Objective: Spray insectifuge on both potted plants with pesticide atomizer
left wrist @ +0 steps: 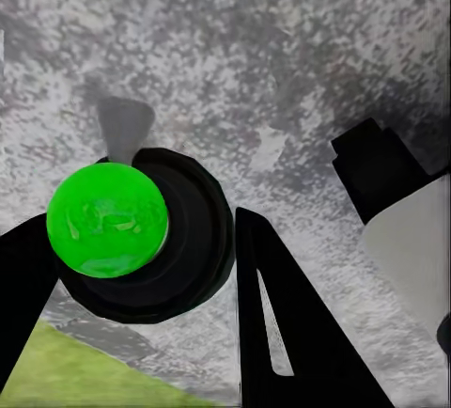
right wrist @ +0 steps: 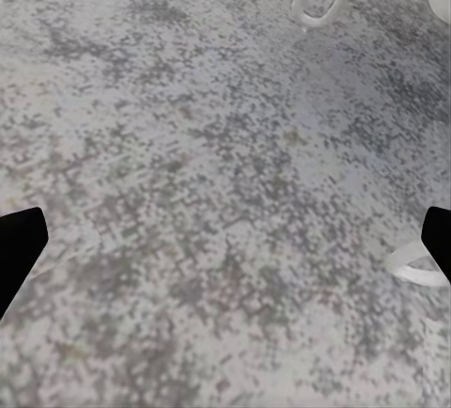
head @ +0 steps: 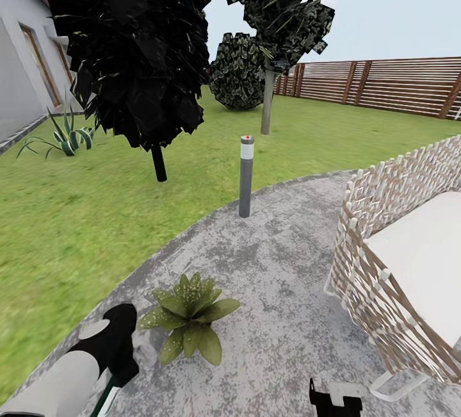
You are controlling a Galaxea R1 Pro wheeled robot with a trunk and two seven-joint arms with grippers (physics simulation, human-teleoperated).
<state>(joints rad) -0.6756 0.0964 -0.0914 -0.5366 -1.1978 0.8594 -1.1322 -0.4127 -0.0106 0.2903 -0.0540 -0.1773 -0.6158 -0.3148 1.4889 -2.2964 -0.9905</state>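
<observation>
Left gripper (left wrist: 141, 267) clamped on pesticide atomizer (left wrist: 108, 220), low beside potted plant (head: 189, 321) on grey patio (head: 269, 257); right gripper (right wrist: 225, 239) spread open, empty. Beyond: wicker chair (head: 384, 231), bollard lamp (head: 246, 175), lawn (head: 77, 212), fence (head: 384, 84).

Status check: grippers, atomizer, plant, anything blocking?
Left gripper shut on the atomizer. Right gripper open, empty, over the patio. One potted plant beside the left arm. Wicker chair on the right, off the spray line.
</observation>
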